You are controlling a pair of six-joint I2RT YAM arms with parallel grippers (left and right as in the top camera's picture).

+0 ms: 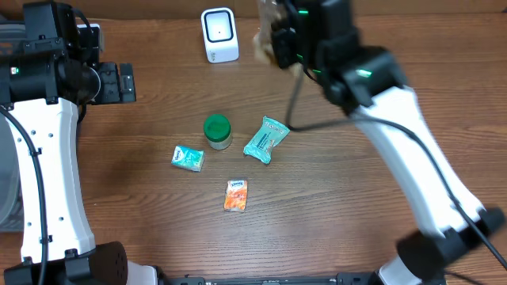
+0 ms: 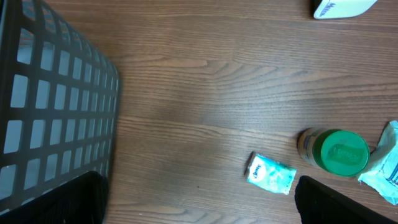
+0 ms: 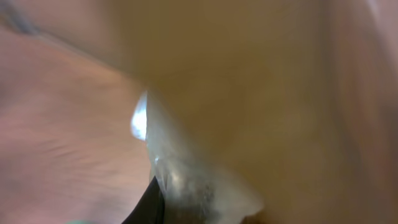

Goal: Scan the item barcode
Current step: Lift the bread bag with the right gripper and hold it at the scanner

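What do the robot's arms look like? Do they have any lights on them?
Both the left arm and right arm have long white shells with chunky black joints. Thin black cables run along them, and small green lights glow near the joints.

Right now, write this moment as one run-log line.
left gripper: open, empty | right gripper: shut on pale packet | packet: beside scanner
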